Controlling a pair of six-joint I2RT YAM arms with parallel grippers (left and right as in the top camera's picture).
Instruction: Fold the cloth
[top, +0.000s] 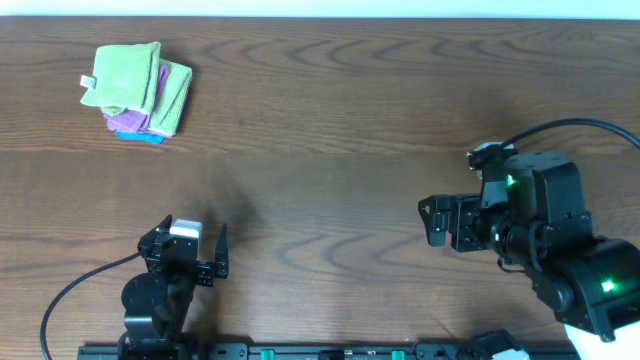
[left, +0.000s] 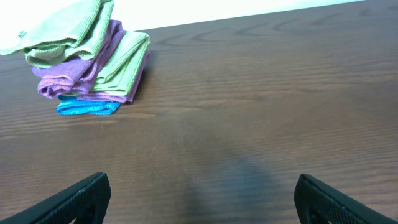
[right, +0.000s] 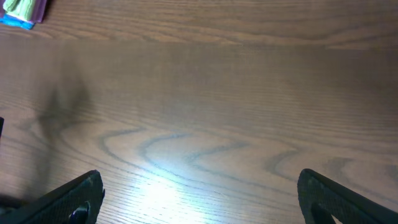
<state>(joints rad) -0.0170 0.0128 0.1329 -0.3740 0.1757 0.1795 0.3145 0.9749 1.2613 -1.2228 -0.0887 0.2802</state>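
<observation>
The worktop (top: 330, 150) is bare brown wood across nearly the whole overhead frame. Its far edge runs along the top, against a pale strip. The cloth (top: 125, 78) lies bunched on top of a small stack in the upper left, near that far edge, with a white tag at its left side. Under it are a purple cloth (top: 128, 122) and a blue cloth (top: 148, 138) at the bottom. A duller green cloth (top: 176, 95) is folded along the stack's right side, touching the others. The left fingers (left: 81, 196) stand wide apart and hold nothing. They sit low in the left of the overhead frame and point up toward the stack, well apart from it with open wood between. The right fingers (right: 71, 196) are also spread wide and hold nothing. They are at mid-right of the overhead frame, pointing left over bare wood, and the stack shows only as a sliver in the upper left corner of the right wrist view. A dark cable (top: 575, 125) arcs over the worktop behind the right arm.
</observation>
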